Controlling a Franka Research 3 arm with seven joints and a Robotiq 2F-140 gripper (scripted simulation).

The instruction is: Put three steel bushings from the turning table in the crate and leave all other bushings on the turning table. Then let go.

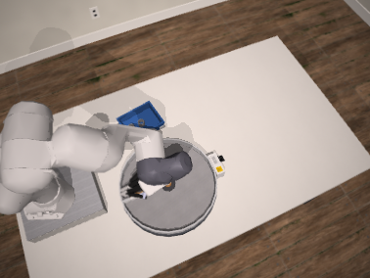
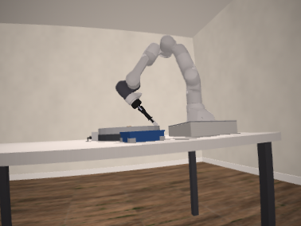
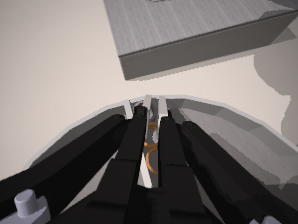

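The blue crate point(image 1: 155, 114) point(image 2: 143, 136) stands beside the round grey turning table point(image 1: 191, 210) point(image 2: 109, 130) point(image 3: 237, 131). Two small greyish bushings, one clear point(image 1: 141, 121) and one partly hidden point(image 1: 132, 124), lie in the crate. A copper-coloured bushing point(image 1: 169, 184) lies near the turning table's middle, beside the wrist. My gripper point(image 1: 125, 195) point(image 2: 154, 123) point(image 3: 154, 105) is tilted, its fingertips low at the turning table's edge nearest the robot base. It is shut to a narrow gap, and I see nothing held there. Orange rings point(image 3: 152, 160) show beyond the fingers, which partly hide them.
The grey base block point(image 1: 88, 201) point(image 2: 215, 129) point(image 3: 200, 52) stands close to the turning table's rim near the fingertips. A small white control box point(image 1: 215, 163) is at the turning table's far side. A thin white strip point(image 3: 145, 172) shows behind the fingers.
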